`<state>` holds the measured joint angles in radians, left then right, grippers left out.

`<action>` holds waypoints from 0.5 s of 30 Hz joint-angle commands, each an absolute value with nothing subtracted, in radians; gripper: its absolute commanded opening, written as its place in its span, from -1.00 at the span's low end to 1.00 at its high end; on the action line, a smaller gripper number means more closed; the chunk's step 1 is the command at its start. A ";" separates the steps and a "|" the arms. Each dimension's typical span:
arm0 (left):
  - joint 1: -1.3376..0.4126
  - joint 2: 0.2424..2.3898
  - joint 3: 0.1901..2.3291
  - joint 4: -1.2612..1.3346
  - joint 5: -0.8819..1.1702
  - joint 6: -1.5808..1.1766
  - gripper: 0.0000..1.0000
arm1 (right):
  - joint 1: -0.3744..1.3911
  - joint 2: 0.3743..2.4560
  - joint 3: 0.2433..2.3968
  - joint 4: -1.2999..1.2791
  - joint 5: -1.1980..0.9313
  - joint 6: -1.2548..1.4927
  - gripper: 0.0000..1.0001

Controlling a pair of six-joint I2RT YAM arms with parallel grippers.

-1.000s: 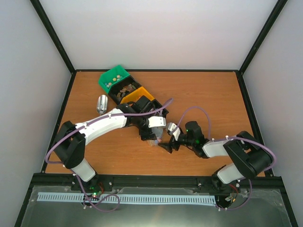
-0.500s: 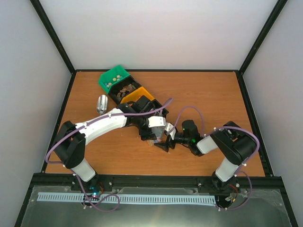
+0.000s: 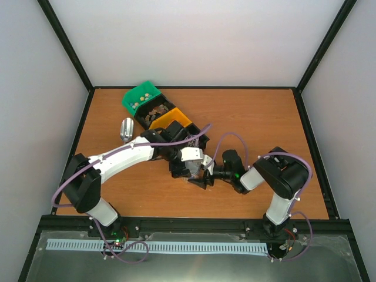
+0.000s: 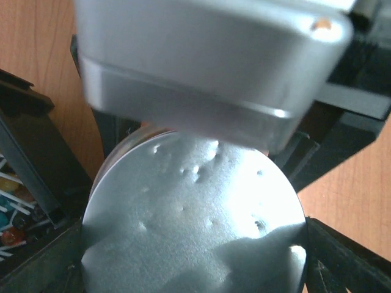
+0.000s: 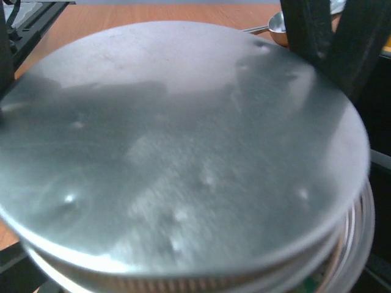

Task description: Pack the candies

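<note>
The candies [image 3: 140, 103] lie as tiny wrapped sweets in the green bin [image 3: 143, 93] and the black bin [image 3: 157, 110]; a few candies [image 4: 8, 215] show at the left edge of the left wrist view. Mid-table both arms meet at a jar, almost hidden from above. Its round silver lid [image 4: 195, 220] [image 5: 171, 140] fills both wrist views and sits tilted on the jar rim [image 5: 360, 213]. My left gripper [image 3: 195, 172] is shut on the jar, one finger [image 4: 345, 259] against its edge. My right gripper [image 3: 207, 176] is at the lid; its black fingers show beside it.
An orange bin [image 3: 170, 121] touches the black bin just behind the left arm. The small silver scoop [image 3: 126, 129] lies left of the bins, and the scoop [image 5: 276, 24] peeks over the lid. Black frame rails border the table.
My right arm has folded and slid left, its gripper moving only a little at the jar. The left arm shifted slightly and keeps its hold.
</note>
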<state>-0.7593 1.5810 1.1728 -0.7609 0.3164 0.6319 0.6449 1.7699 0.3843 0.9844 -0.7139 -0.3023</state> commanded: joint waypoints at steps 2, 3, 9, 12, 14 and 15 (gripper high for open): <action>-0.750 1.542 1.115 -0.854 0.293 0.591 0.71 | 0.674 1.737 0.343 1.069 -0.727 -0.305 0.79; -0.749 1.539 1.111 -0.849 0.288 0.590 0.71 | 0.678 1.731 0.335 1.070 -0.732 -0.307 0.76; -0.754 1.540 1.103 -0.835 0.313 0.578 0.71 | 0.709 1.713 0.307 1.077 -0.736 -0.316 0.75; -0.762 1.544 1.097 -0.822 0.327 0.571 0.71 | 0.719 1.713 0.307 1.080 -0.727 -0.312 0.75; -0.771 1.548 1.098 -0.820 0.344 0.571 0.71 | 0.719 1.716 0.309 1.079 -0.716 -0.311 0.75; -0.776 1.550 1.099 -0.819 0.355 0.572 0.71 | 0.719 1.717 0.310 1.078 -0.714 -0.312 0.75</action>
<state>-0.7628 1.5288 1.1179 -0.7811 0.3325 0.5949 0.7033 1.7344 0.3172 1.0233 -0.7120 -0.2951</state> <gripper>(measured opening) 0.895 0.873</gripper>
